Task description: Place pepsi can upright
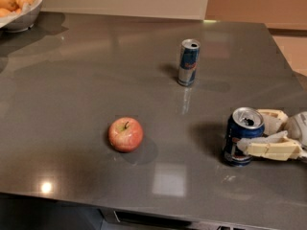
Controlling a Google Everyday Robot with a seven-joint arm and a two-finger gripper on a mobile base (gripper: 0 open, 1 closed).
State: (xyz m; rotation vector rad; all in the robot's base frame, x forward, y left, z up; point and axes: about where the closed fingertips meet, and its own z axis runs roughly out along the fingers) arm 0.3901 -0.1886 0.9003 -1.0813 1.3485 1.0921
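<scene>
The pepsi can (238,134), dark blue with a silver opened top, stands upright on the grey table (86,80) near its right edge. My gripper (251,131) reaches in from the right. Its two cream fingers sit on either side of the can, one behind it and one (266,149) across its front, opening around the can's body. The can's base rests on the table top.
A slimmer blue-and-silver can (188,62) stands upright further back, in the middle of the table. A red apple (125,134) lies left of centre. A white bowl of fruit (19,4) stands at the far left corner. The table's front edge is close below the pepsi can.
</scene>
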